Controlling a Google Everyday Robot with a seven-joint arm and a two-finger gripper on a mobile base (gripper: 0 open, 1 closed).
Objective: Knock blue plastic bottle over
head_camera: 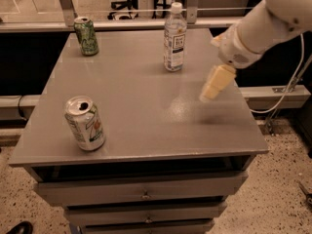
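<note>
On top of a grey drawer cabinet (141,96), seen from the one camera looking down from the front, three drink containers stand upright. The blue plastic bottle (175,38) is at the back of the top, a little right of centre. It is slim and clear with a white screw cap and a white label with dark print, and it is taller than both cans. A green soda can (86,36) stands in the back left corner, well apart from the bottle. A white-and-green can (85,123) with an opened top stands near the front left edge.

The robot's white arm (263,23) reaches in from the upper right. Its cream-coloured gripper (214,84) points down and to the left over the right side of the cabinet top. It hangs in front of the bottle and to its right, near it but not touching. The gripper is blurred, and it is open. It holds nothing that can be made out. A soft shadow (219,116) lies on the surface beneath it.

Below the top are stacked drawers (141,194) with small knobs. A white cable (287,89) hangs at the right, above a speckled floor (278,199).
</note>
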